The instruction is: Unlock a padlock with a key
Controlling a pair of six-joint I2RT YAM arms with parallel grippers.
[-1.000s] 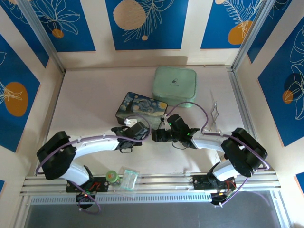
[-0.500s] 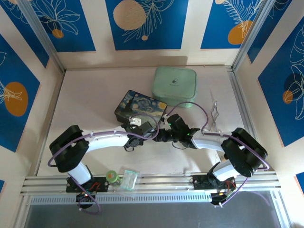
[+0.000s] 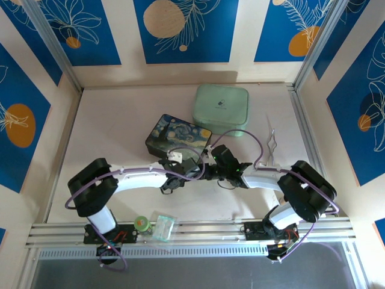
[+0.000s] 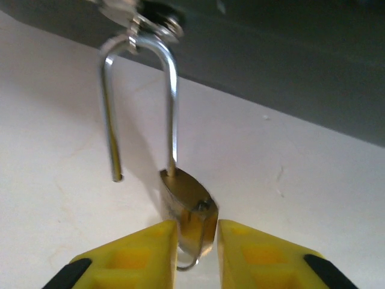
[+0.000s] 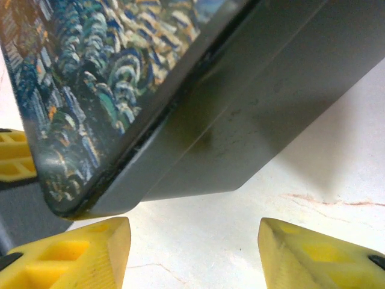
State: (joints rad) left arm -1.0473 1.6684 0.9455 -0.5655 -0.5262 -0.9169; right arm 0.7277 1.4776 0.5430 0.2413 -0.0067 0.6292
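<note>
A small brass padlock (image 4: 189, 211) stands on the white table, its silvery shackle (image 4: 171, 90) sprung open, one leg free. The shackle's bend passes through the metal latch (image 4: 141, 15) on the painted box (image 3: 177, 137). My left gripper (image 4: 197, 253) is shut on the padlock's body, a yellow finger (image 4: 141, 253) on each side. A thin wire ring (image 4: 189, 265) pokes out under the padlock; the key itself is hidden. My right gripper (image 5: 192, 253) is open, holding nothing, just short of the box's dark corner (image 5: 240, 120). From above, both grippers (image 3: 194, 170) (image 3: 207, 171) meet at the box's near edge.
A mint-green case (image 3: 222, 109) lies behind the box. A long bent wire (image 3: 272, 144) lies at the right. A green-capped bottle (image 3: 142, 223) and a clear packet (image 3: 162, 227) sit by the front rail. The left gripper's yellow finger (image 5: 12, 156) shows beside the box.
My left arm has swung right and forward, bringing its gripper up to the box's near edge beside the right gripper. The right arm has hardly moved.
</note>
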